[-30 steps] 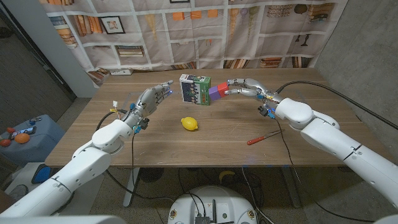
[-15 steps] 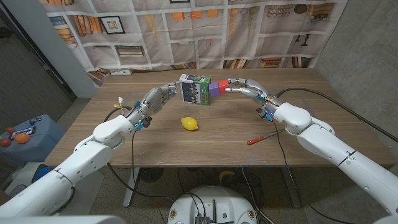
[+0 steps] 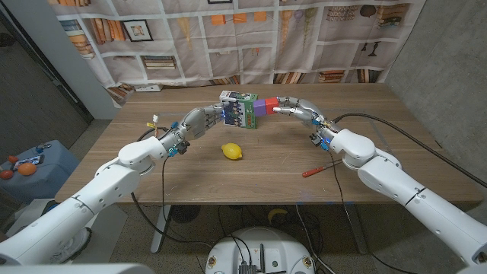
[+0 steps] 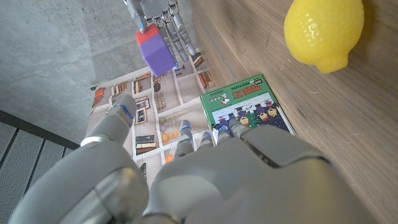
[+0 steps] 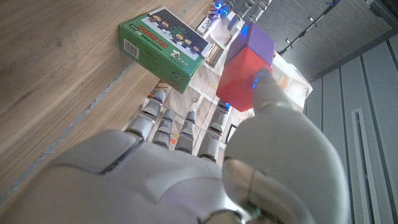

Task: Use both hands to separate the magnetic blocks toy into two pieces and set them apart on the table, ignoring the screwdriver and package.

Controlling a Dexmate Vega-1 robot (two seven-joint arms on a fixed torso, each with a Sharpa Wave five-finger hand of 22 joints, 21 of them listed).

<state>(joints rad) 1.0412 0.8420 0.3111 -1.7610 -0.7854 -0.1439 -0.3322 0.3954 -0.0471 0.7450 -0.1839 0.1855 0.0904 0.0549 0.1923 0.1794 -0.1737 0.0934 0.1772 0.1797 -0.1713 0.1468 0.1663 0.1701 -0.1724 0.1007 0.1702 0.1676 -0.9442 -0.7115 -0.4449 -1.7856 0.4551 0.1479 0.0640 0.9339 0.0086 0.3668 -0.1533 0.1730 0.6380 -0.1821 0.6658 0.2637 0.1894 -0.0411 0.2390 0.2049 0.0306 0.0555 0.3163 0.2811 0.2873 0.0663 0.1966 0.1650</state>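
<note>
Nearest you, a red screwdriver (image 3: 316, 170) and a lemon (image 3: 232, 151) lie on the bench (image 3: 380, 137). Farther back, your right hand (image 3: 293, 107) pinches the red-and-purple magnetic blocks toy (image 3: 265, 106) aloft beside the green package (image 3: 238, 109), print unreadable. Your left hand (image 3: 199, 120), fingers apart and holding nothing, reaches toward the purple block.

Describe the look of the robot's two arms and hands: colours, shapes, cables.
Both arms have smooth white rounded shells. The left hand and right hand are metallic silver-grey with segmented fingers. Black cables run along the arms, and small coloured wires cluster at each wrist. Blue lights glow on some fingertips.
</note>
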